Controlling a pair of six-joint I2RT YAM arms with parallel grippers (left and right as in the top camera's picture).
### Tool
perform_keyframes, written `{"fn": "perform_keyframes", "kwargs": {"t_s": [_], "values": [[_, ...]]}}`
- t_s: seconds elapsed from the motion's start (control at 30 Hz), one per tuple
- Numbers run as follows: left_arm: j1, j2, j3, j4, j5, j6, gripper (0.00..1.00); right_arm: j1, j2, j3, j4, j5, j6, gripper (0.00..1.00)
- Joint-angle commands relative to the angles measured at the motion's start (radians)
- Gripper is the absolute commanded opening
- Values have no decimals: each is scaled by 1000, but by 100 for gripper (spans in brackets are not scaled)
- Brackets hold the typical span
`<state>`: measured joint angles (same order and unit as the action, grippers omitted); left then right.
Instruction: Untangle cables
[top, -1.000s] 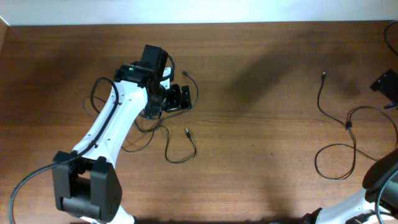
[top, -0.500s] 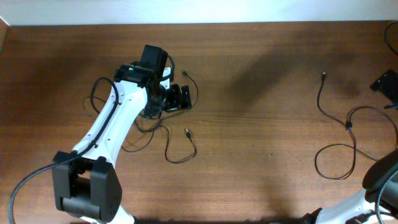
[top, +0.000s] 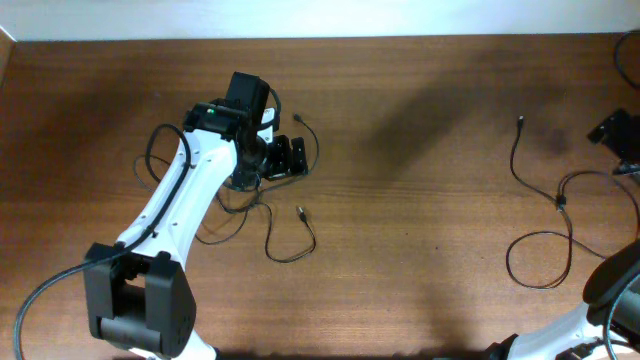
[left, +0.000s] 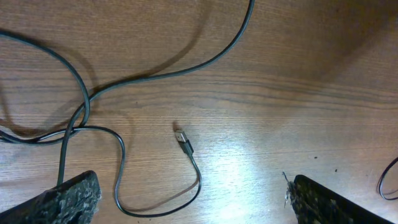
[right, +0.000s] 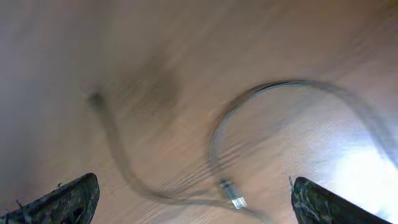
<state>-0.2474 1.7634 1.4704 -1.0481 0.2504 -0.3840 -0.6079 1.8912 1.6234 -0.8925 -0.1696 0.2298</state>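
A tangle of thin black cables (top: 238, 196) lies on the wooden table under and beside my left arm. One loose end curls out to a small plug (top: 300, 211). My left gripper (top: 288, 157) hovers open over the tangle's right side. In the left wrist view, crossing cables (left: 84, 112) and a plug end (left: 181, 139) lie on the wood between its wide-apart fingers (left: 65, 200). A separate cable (top: 545, 235) snakes at the right, with a plug (top: 520, 121) at its far end. My right gripper (top: 614, 130) is open at the right edge. Its blurred wrist view shows a cable loop (right: 214, 137) and a connector (right: 231, 193).
The table's back edge meets a pale wall (top: 320, 18) at the top. A thick black cable wired to the left arm (top: 45, 290) loops at the lower left. The right arm's base (top: 610, 290) sits at the lower right corner.
My right gripper has shifted slightly up and left at the right edge, and its wrist view is motion-blurred. The left arm and the cables have not moved.
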Motion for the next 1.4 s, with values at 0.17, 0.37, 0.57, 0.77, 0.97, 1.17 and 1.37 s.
{"fn": "perform_keyframes", "kwargs": {"t_s": [0.17,0.37,0.57,0.77,0.97,1.17,1.37], "values": [[1,-8,-9,-1,-11,19,99,128,1,-4,-225,-369,-77,99],[1,-8,-9,-1,-11,19,99,354,1,-4,-325,-308,-148,99],[1,-8,-9,5,-11,19,99,551,1,-4,-325,-159,-148,99],[2,-8,-9,16,-24,19,91,642,1,-12,-334,-95,-148,99],[110,-8,-9,29,-40,19,0,648,1,-58,-320,-119,-148,99],[290,-8,-9,42,-41,19,0,688,1,-96,-304,-197,-148,99],[375,-8,-9,44,-250,19,11,825,1,-96,-253,-213,-144,99]]}}
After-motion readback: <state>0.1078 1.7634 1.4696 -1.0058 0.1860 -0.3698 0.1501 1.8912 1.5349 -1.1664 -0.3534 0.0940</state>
